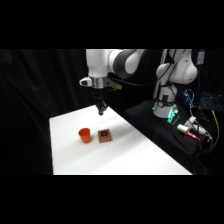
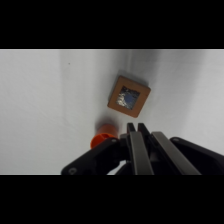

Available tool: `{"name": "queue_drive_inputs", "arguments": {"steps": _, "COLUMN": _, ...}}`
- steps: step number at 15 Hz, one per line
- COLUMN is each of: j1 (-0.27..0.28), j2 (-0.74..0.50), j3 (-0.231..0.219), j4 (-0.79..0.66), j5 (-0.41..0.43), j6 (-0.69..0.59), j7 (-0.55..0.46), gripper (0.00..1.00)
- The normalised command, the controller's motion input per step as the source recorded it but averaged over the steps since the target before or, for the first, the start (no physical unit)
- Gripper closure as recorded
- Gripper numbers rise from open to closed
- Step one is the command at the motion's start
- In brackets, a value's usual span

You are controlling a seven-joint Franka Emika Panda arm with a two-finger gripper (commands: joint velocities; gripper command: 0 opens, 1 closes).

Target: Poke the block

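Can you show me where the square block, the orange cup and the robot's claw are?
block (image 1: 104,135): side view, on its dark blue top mark.
orange cup (image 1: 85,135): side view, on its side wall.
gripper (image 2: 135,128): wrist view, at its closed fingertips.

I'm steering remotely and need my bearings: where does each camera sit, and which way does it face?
Side view: fixed beside the table, looking across and down; shows the whole arm, gripper above the block and orange cup.
Wrist view: rides on the wrist, looking down past the closed jaws at the block; linkage fills the bottom edge.
Shared: block, cup, gripper.
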Motion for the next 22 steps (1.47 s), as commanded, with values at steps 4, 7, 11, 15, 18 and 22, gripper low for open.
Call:
{"name": "queue_drive_inputs", "arguments": {"steps": 4, "j1": -0.016, "j2": 0.08, "j3": 0.0, "j4": 0.06, "j5": -0.092, "j6": 0.13, "j7": 0.09, "gripper": 1.0}}
{"name": "queue_drive_inputs", "arguments": {"steps": 7, "j1": -0.016, "j2": 0.08, "j3": 0.008, "j4": -0.01, "j5": -0.051, "j6": 0.19, "j7": 0.06, "gripper": 1.0}}
{"name": "queue_drive_inputs", "arguments": {"steps": 11, "j1": -0.009, "j2": 0.08, "j3": 0.017, "j4": -0.05, "j5": -0.035, "j6": 0.26, "j7": 0.07, "gripper": 1.0}}
{"name": "queue_drive_inputs", "arguments": {"steps": 15, "j1": -0.012, "j2": 0.11, "j3": 0.021, "j4": -0.06, "j5": -0.008, "j6": 0.27, "j7": 0.06, "gripper": 1.0}}
{"name": "queue_drive_inputs", "arguments": {"steps": 18, "j1": -0.015, "j2": 0.11, "j3": 0.029, "j4": -0.07, "j5": 0.023, "j6": 0.28, "j7": 0.05, "gripper": 1.0}}
{"name": "queue_drive_inputs", "arguments": {"steps": 22, "j1": -0.016, "j2": 0.11, "j3": 0.034, "j4": -0.06, "j5": 0.037, "j6": 0.28, "j7": 0.05, "gripper": 1.0}}
